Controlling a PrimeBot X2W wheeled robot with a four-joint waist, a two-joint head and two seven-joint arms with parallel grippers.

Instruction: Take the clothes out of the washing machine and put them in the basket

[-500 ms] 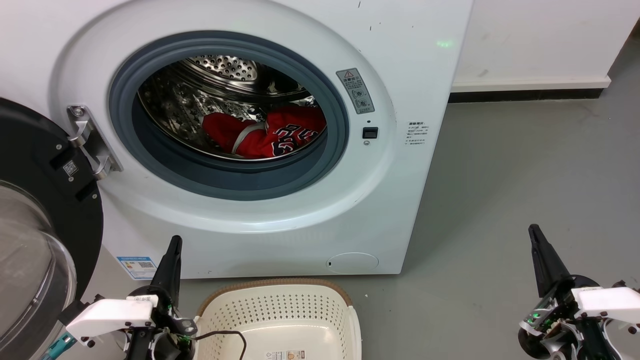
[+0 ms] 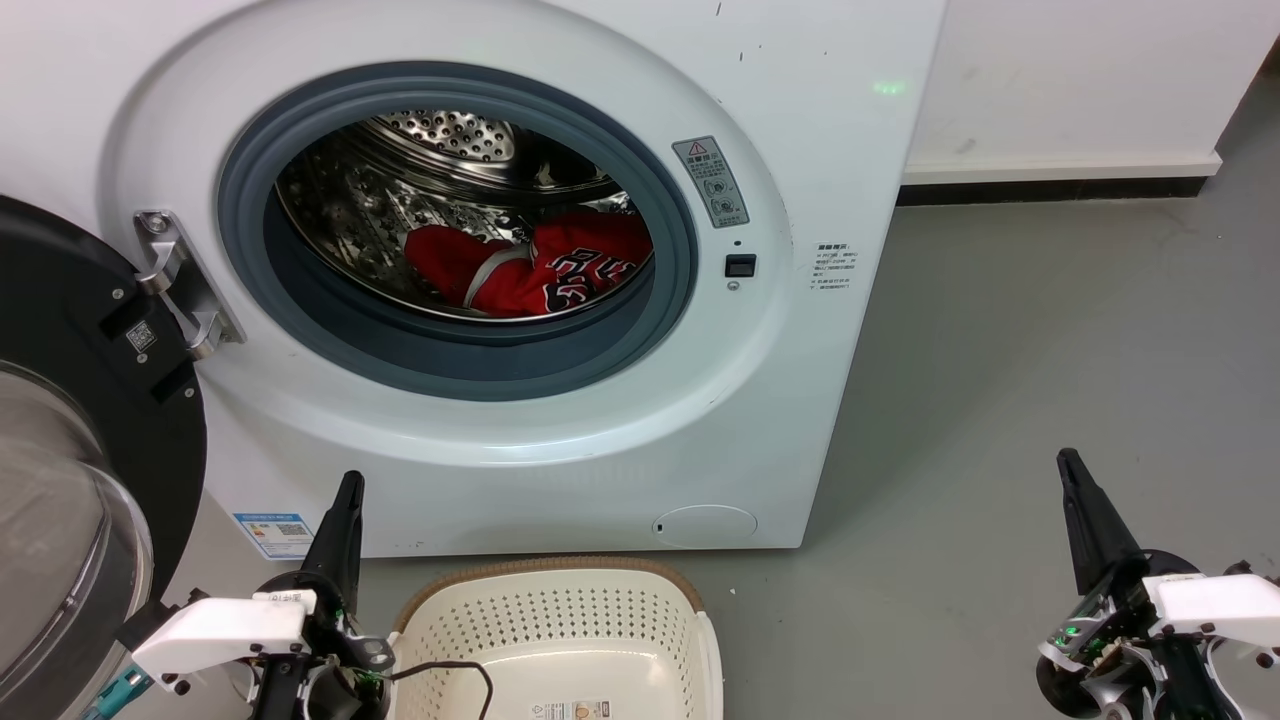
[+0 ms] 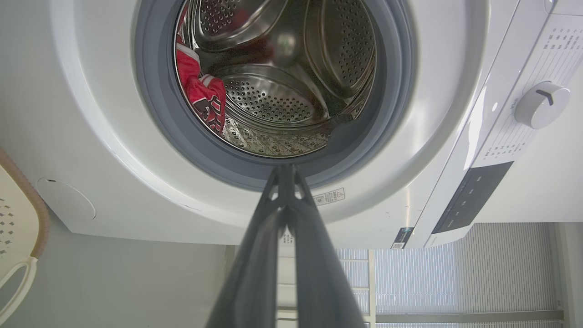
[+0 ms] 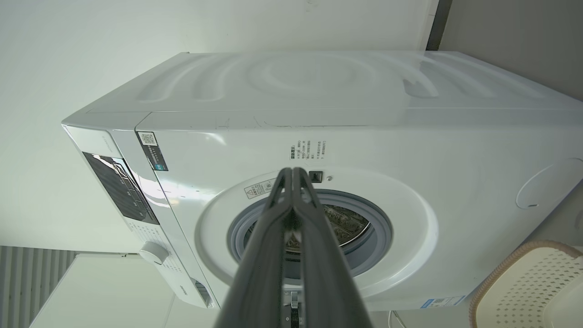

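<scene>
While L gripper (image 2: 349,485) & R gripper (image 2: 1068,462) sit pinched closed, basket (image 2: 560,612) rests on grey floor (image 2: 1000,350) by washer (image 2: 800,150); white wall (image 2: 1080,80) behind.

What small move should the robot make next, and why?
Probably raise the left gripper toward the washing machine opening and open it: the door stands open, the clothes lie in the drum, and this gripper, shut and empty like the right gripper, is nearer.

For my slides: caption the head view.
Red clothes lie inside the open white front-loading washing machine; a cream perforated plastic basket sits below.
</scene>
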